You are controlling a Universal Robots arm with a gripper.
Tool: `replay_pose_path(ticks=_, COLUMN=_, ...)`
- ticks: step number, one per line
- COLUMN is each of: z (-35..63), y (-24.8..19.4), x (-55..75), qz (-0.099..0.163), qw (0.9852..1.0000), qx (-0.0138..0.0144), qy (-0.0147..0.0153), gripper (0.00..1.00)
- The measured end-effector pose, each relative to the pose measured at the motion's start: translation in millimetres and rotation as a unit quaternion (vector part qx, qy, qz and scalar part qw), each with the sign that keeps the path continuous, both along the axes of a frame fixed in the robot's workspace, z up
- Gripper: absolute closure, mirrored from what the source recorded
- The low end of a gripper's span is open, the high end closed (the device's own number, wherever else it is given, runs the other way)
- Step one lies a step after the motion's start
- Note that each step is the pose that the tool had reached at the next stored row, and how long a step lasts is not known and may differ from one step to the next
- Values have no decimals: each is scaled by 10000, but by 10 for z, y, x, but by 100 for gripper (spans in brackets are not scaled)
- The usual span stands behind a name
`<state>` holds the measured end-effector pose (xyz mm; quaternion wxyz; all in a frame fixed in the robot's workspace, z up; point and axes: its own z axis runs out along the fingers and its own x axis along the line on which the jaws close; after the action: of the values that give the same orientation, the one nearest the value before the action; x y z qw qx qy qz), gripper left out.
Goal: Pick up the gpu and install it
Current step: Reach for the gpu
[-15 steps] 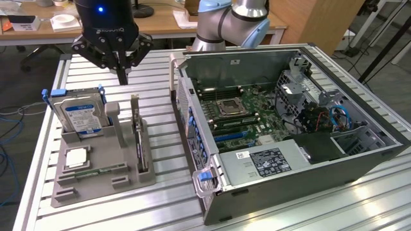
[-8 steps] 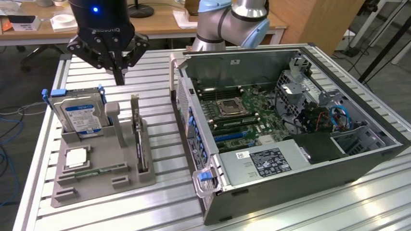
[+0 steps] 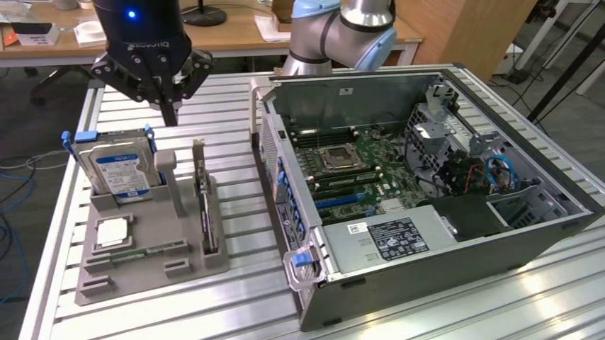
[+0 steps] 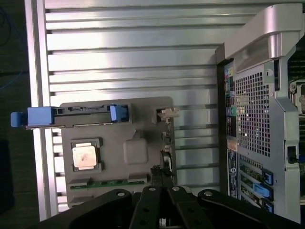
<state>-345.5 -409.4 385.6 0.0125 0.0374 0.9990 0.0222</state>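
Black and empty, the gripper [image 3: 170,117] hangs with its jaws pressed fully together, holding nothing, above the far end of the grey holder [image 3: 142,265] and roughly in line with the gpu [image 3: 204,195]. That card stands on edge in the holder's slot nearest the computer case [image 3: 426,283], silver bracket at the holder's far end. Picking it well, I judge, means spreading the jaws before descending, setting them across the thin board and lifting straight out of the slot. The hard drive [image 3: 118,170] stands upright on the holder's side away from the case, close enough to snag a wide jaw. The aluminium table [image 3: 236,106] strip between holder and case is narrow; above the holder the room is open.
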Motion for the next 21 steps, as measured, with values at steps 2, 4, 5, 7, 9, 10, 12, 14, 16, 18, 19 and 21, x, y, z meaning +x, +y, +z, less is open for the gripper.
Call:
replay_pose_path(ticks=2, z=0, y=0, x=-18, qz=0, qw=10000, qx=0, qy=0, gripper=89)
replay_pose_path(ticks=4, z=-1, y=0, x=-37, qz=0, qw=10000, qx=0, qy=0, gripper=89)
replay_pose_path(ticks=5, z=-1, y=0, x=-46, qz=0, qw=10000, qx=0, qy=0, gripper=89)
replay_pose_path(ticks=7, z=-1, y=0, x=-66, qz=1, qw=10000, qx=0, qy=0, gripper=89)
replay_pose_path(ticks=9, z=-2, y=0, x=-86, qz=0, qw=10000, qx=0, qy=0, gripper=89)
replay_pose_path(ticks=10, z=-2, y=0, x=-95, qz=1, qw=10000, qx=0, qy=0, gripper=89)
replay_pose_path(ticks=12, z=-2, y=-1, x=-104, qz=1, qw=10000, qx=0, qy=0, gripper=89)
replay_pose_path(ticks=14, z=-2, y=0, x=-104, qz=1, qw=10000, qx=0, qy=0, gripper=89)
replay_pose_path(ticks=16, z=-2, y=0, x=-104, qz=1, qw=10000, qx=0, qy=0, gripper=89)
replay_pose_path(ticks=18, z=-2, y=0, x=-101, qz=0, qw=10000, qx=0, qy=0, gripper=89)
replay_pose_path(ticks=19, z=-2, y=0, x=-96, qz=0, qw=10000, qx=0, qy=0, gripper=89)
replay_pose_path(ticks=21, z=-3, y=0, x=-76, qz=1, qw=10000, qx=0, qy=0, gripper=89)
